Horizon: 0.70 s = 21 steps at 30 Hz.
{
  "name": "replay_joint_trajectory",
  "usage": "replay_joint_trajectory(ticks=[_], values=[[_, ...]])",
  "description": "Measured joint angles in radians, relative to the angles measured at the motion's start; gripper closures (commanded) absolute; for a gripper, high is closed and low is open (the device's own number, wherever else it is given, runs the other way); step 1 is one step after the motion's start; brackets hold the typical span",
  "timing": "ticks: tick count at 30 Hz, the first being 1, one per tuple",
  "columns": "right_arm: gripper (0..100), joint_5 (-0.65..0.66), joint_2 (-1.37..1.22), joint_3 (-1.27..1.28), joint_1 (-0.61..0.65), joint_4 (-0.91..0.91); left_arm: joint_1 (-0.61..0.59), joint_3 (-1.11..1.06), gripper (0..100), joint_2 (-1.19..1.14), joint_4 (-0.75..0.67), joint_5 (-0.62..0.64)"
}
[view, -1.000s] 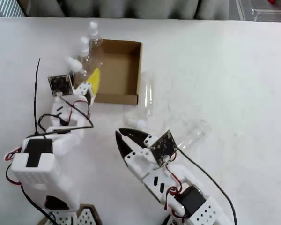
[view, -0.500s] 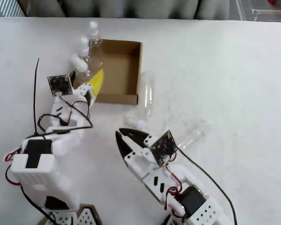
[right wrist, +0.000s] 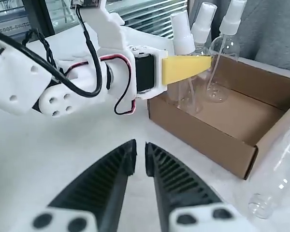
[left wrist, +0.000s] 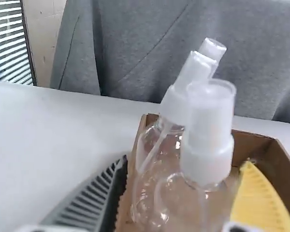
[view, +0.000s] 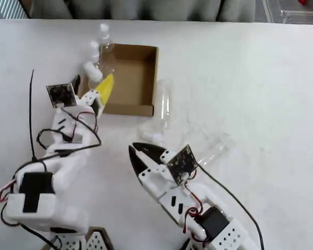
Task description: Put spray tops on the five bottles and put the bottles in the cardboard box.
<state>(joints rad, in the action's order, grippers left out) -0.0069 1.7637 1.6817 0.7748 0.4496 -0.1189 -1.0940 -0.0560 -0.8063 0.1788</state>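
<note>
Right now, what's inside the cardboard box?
Three bottles with spray tops, at the end by the left gripper, which is open around the nearest bottle. Bare cardboard floor elsewhere. The box wall hides whether that bottle's base touches down.

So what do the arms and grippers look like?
The left arm and right arm are white with black motor blocks and red and black cables; each wrist carries a square camera board. The left gripper has one yellow finger and one dark ribbed finger; the right gripper has two black ribbed, pointed fingers.
</note>
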Motion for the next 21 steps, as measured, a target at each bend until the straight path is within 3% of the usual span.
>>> replay_joint_trajectory(ticks=[6, 14, 21], values=[[98.3, 0.000, 0.000, 0.000, 0.000, 0.000, 0.000, -0.018, 66, 0.124, 0.181, 0.000], [98.3, 0.000, 0.000, 0.000, 0.000, 0.000, 0.002, -0.141, 66, 0.373, 0.301, 0.000], [98.3, 0.000, 0.000, 0.000, -0.037, 0.000, 0.064, -0.218, 66, 0.718, 0.563, 0.000]])
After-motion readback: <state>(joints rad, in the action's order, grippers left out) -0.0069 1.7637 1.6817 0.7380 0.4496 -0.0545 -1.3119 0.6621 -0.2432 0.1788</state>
